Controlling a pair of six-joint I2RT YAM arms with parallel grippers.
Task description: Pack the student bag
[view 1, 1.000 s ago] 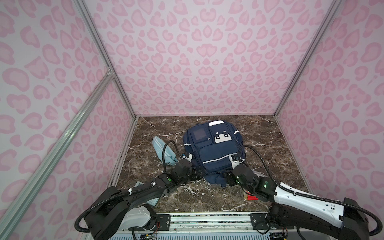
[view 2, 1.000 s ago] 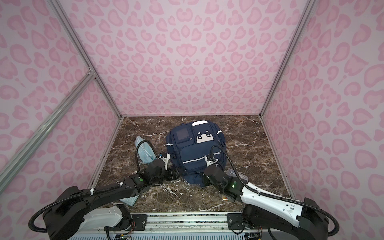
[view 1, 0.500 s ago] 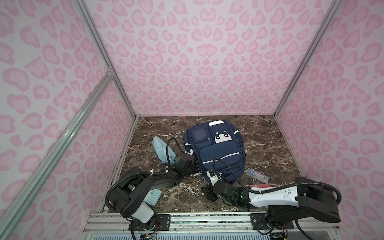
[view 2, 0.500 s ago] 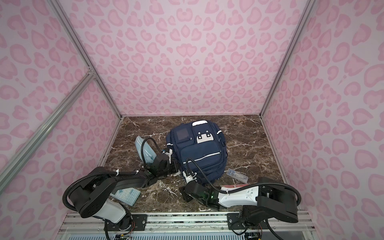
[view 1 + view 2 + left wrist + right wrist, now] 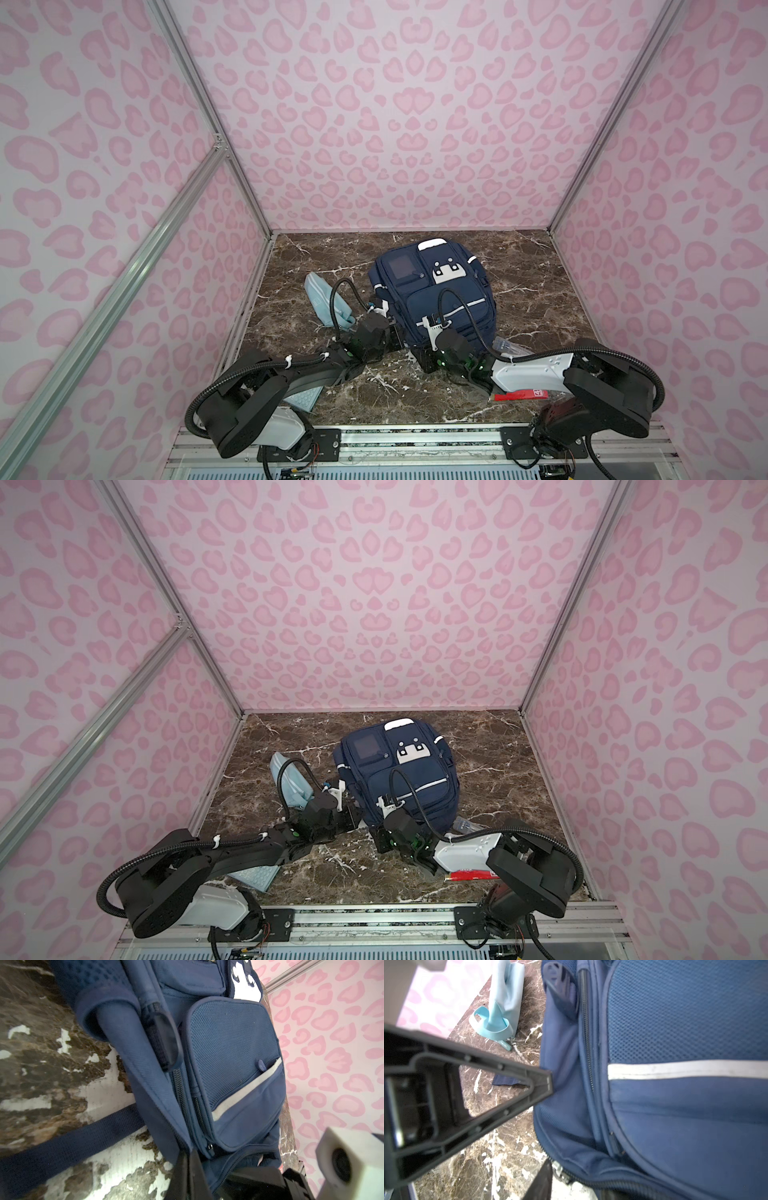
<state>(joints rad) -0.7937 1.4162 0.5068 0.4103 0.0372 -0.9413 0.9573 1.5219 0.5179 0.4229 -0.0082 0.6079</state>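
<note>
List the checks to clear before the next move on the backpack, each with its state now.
1. Left gripper shut on the navy backpack, on its side fabric: ok.
2. Right gripper gripping something: not ok, jaws apart at the backpack's near corner.
3. Zip slider between the right jaws: cannot tell, it sits by one finger.
4. Light-blue pouch clear of the backpack: ok, lying apart beside it.
5. Backpack lying front-up on the marble table: ok.
</note>
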